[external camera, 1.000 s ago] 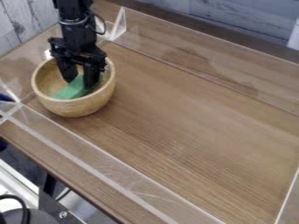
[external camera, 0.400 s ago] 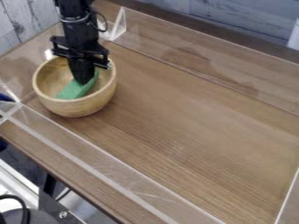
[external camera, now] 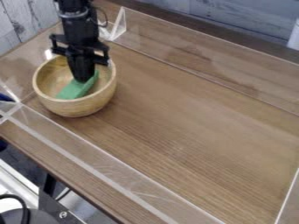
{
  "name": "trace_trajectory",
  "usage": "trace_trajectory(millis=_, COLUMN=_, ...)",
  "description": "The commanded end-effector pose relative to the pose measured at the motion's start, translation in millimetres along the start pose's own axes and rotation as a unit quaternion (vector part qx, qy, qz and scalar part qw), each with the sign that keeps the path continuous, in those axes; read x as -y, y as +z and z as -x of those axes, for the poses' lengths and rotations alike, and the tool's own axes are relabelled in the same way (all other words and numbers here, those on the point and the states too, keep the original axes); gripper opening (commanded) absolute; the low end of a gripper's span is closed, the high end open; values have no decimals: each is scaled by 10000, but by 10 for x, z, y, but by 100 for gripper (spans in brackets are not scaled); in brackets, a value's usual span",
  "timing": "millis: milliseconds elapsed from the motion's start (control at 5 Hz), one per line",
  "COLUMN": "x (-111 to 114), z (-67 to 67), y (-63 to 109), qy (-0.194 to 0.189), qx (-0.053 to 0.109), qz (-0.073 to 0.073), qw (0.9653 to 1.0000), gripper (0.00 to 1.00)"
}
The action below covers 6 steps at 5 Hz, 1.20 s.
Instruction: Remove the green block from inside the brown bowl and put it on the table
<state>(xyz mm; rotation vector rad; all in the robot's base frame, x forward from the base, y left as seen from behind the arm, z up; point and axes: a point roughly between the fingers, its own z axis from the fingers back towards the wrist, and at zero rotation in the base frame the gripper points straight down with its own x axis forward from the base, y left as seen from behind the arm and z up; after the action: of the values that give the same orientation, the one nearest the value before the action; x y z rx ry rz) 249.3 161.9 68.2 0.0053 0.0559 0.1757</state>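
your gripper point(external camera: 83, 77) is pointing straight down into the brown bowl point(external camera: 73, 109), with the black arm point(external camera: 76, 22) standing upright above it. the two fingers are sitting pressed close together, and they are holding nothing, with the green block point(external camera: 76, 89) loose beneath them. the block is leaning at a tilt, its top end free of the fingertips and its lower end dipping toward the near-left side of the bowl's pale inside. the block is resting in the bowl. all of the block is lying within the ring of the rim; no part of it is reaching over the table point(external camera: 187, 114).

the bowl is sitting upright at the far-left part of the tabletop, near the left corner. the wood-grain surface is stretching away to the right and toward the camera, well apart from the bowl. the clear acrylic walls point(external camera: 124, 24) are edging the tabletop, one panel standing just behind and to the right of the arm.
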Motion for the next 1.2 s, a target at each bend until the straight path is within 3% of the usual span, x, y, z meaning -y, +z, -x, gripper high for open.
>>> trace_trajectory(millis=0, x=164, z=-109, y=435, qy=-173, qx=535, qz=-90, qw=9984, gripper=0)
trace_trajectory(millis=200, x=332, z=-127, y=659, qy=-309, qx=672, qz=36, qw=9973, gripper=0)
trace_trajectory(millis=400, x=569, z=-191, y=872, qy=-462, qx=704, qz=170, qw=9963, gripper=0)
trace_trajectory(millis=600, x=454, z=-136, y=726, qy=-467, qx=658, qz=125, qw=9967, gripper=0)
trace_trajectory(millis=800, x=484, z=-57, y=692, qy=-587, qx=599, qz=103, qw=9964, gripper=0)
trace_trajectory(millis=1000, x=358, z=-35, y=660, qy=-486, qx=570, qz=72, qw=9972, gripper=0)
